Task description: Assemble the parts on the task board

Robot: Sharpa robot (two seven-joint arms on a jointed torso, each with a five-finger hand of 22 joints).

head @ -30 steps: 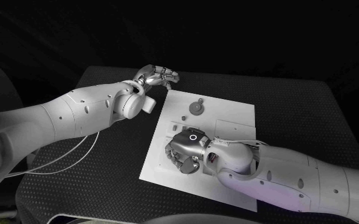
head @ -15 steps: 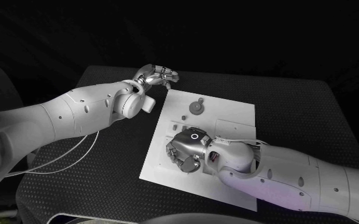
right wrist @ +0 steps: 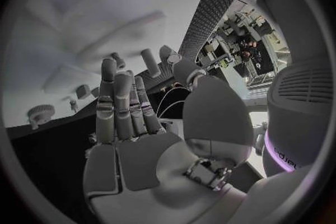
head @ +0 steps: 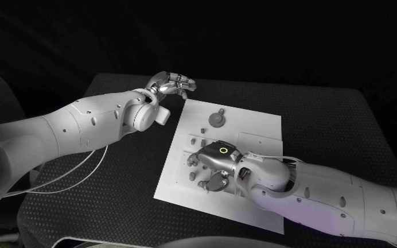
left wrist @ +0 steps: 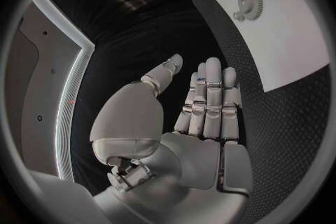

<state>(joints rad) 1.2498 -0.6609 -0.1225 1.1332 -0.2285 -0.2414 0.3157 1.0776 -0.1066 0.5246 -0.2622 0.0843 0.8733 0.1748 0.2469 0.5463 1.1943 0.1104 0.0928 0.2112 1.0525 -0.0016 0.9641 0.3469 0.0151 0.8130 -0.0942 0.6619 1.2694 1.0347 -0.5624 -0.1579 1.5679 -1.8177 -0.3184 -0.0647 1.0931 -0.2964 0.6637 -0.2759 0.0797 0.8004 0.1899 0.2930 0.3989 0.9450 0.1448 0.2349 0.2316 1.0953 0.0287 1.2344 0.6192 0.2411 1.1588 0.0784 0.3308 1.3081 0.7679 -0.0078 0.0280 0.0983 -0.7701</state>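
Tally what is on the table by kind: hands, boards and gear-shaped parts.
Hands: 2, left hand and right hand
Task board: 1
Gear-shaped part: 1
Small pegs on the board: too small to count
Total counted: 4

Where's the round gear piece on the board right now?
In the head view the gear sits near the far end of the task board, a short way from the left hand off the board's far left corner, well beyond the right hand.
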